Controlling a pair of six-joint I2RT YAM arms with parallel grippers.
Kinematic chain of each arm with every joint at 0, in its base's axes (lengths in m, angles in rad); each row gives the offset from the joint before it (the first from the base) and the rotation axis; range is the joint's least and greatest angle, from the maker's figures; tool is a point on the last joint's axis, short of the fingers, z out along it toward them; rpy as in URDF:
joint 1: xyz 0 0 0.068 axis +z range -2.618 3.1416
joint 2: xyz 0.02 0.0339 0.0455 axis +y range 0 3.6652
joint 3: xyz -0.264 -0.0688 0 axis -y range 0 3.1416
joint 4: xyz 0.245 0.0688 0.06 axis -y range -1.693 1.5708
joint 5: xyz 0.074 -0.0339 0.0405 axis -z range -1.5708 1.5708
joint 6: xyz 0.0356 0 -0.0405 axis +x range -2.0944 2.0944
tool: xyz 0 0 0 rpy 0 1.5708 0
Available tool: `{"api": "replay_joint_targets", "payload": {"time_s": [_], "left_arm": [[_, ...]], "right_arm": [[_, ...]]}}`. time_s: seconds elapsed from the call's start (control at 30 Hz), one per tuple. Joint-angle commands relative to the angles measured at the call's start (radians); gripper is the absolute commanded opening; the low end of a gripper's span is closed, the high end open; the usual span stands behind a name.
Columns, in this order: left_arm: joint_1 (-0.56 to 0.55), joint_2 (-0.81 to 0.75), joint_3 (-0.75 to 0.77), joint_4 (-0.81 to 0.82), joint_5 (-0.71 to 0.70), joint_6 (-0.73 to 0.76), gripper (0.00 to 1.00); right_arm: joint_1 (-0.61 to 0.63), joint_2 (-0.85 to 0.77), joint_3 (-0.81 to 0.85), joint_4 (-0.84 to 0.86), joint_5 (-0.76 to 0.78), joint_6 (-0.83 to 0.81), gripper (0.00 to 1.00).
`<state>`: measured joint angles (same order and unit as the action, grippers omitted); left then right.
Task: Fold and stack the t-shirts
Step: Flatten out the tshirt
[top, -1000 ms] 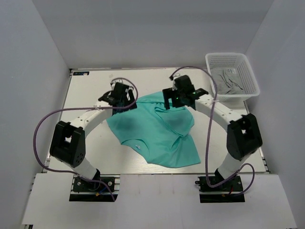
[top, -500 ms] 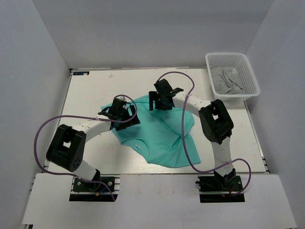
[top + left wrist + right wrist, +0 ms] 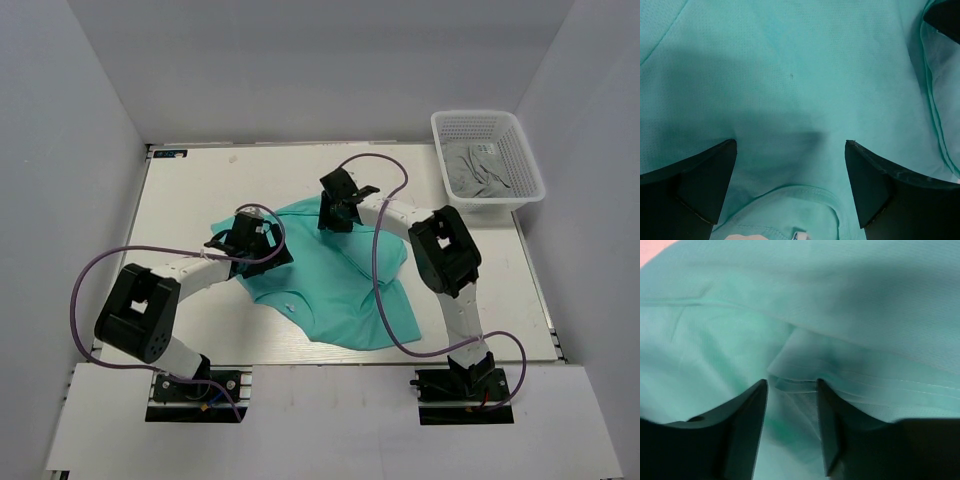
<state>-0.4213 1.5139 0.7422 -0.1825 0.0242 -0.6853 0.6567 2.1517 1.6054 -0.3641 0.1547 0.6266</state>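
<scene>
The t-shirt lay rumpled mid-table, its long axis running from far left to near right. Both grippers sat low over its far end: the left gripper spread wide above the left edge, the right gripper narrowly parted astride a hem fold, not visibly pinching. The basket stood well apart, far right.

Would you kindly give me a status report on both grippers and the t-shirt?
Left gripper open, low over t-shirt. Right gripper open, hem fold between fingers. Cloth rumpled on table. Nothing blocking.
</scene>
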Motion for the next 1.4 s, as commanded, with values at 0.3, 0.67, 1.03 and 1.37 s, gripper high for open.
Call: {"api": "replay_joint_targets", "payload": {"time_s": [0.3, 0.67, 1.03, 1.37], "left_arm": [[0.007, -0.018, -0.079, -0.107, -0.122, -0.010, 1.00], [0.007, -0.018, -0.079, -0.156, -0.167, -0.031, 1.00], [0.007, 0.015, -0.018, -0.183, -0.236, -0.003, 1.00], [0.016, 0.163, 0.140, -0.256, -0.325, 0.070, 1.00]], "right_arm": [[0.008, -0.010, 0.065, -0.024, 0.157, 0.021, 0.00], [-0.017, -0.180, 0.031, -0.039, 0.198, -0.131, 0.00], [-0.147, -0.305, -0.053, -0.026, 0.387, -0.260, 0.00], [-0.325, -0.198, -0.006, 0.283, 0.420, -0.743, 0.00]]}}
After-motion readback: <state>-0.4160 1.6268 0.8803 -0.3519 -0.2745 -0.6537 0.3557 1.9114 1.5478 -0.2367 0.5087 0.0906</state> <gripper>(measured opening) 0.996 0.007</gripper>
